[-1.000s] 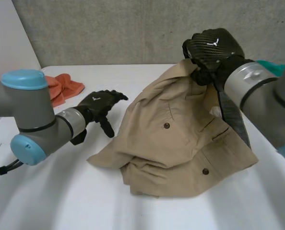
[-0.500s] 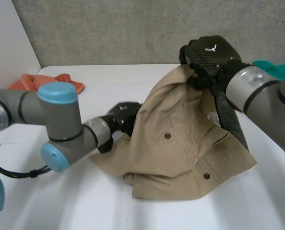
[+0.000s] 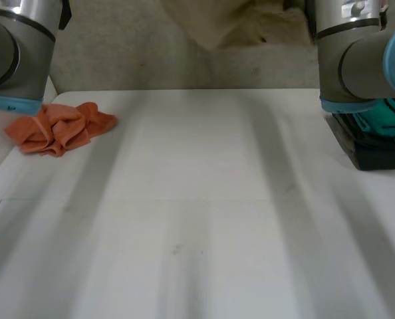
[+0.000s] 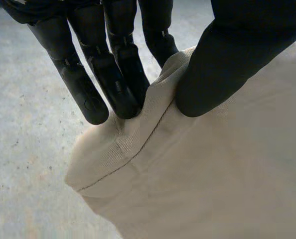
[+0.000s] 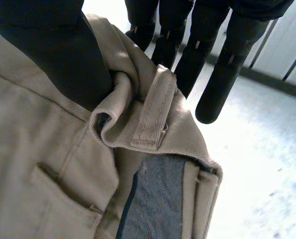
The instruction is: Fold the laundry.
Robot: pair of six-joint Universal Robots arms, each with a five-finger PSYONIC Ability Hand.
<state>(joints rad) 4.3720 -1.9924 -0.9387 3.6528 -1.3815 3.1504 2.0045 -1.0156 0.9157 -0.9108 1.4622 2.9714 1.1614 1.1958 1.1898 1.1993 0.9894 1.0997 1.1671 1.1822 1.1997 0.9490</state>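
- Beige twill garment is hanging in the air above the white table, in front of the grey wall. Its upper part is running out past the head view's top edge.
- Left hand is pinching a stitched edge of the garment between thumb and straight fingers. The cloth is draping away under the palm.
- Right hand is clamping a bunched edge beside a belt loop, thumb in front and fingers behind. Grey-blue lining is showing just under the grip.
- Left arm and right arm are getting cut off at the head view's upper corners.
- Crumpled orange cloth is lying on the table at its far left.
- Teal cloth is sitting on a black object at the far right, both partly cropped. Can't tell what the black object is.
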